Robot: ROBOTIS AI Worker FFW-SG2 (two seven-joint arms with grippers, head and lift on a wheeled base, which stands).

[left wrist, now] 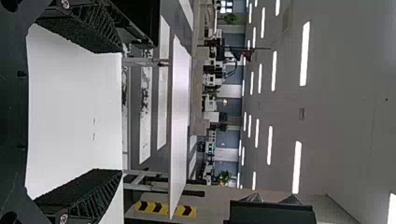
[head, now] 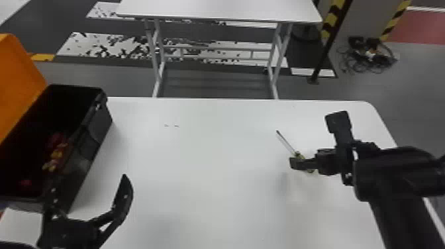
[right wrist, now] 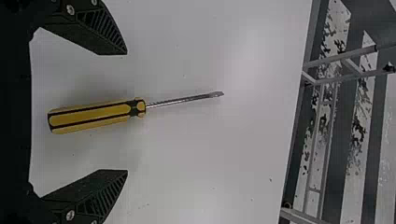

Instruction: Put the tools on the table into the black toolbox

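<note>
On the right part of the white table (head: 205, 159) lies a screwdriver (head: 286, 142), its handle partly hidden under my right gripper (head: 298, 163). In the right wrist view the yellow and black screwdriver (right wrist: 93, 115) lies between the spread fingers of my right gripper (right wrist: 127, 112), touching neither. The black toolbox (head: 96, 132) stands at the table's left with its orange lid (head: 20, 76) raised; red and yellow items lie inside. My left gripper (head: 89, 195) is parked beside the toolbox's near end. The left wrist view has my left gripper (left wrist: 122, 111) open, nothing between its fingers.
A second white table (head: 218, 10) stands beyond the work table, across a strip of floor. Black and yellow striped posts (head: 331, 20) and a heap of cables (head: 367, 54) are at the back right.
</note>
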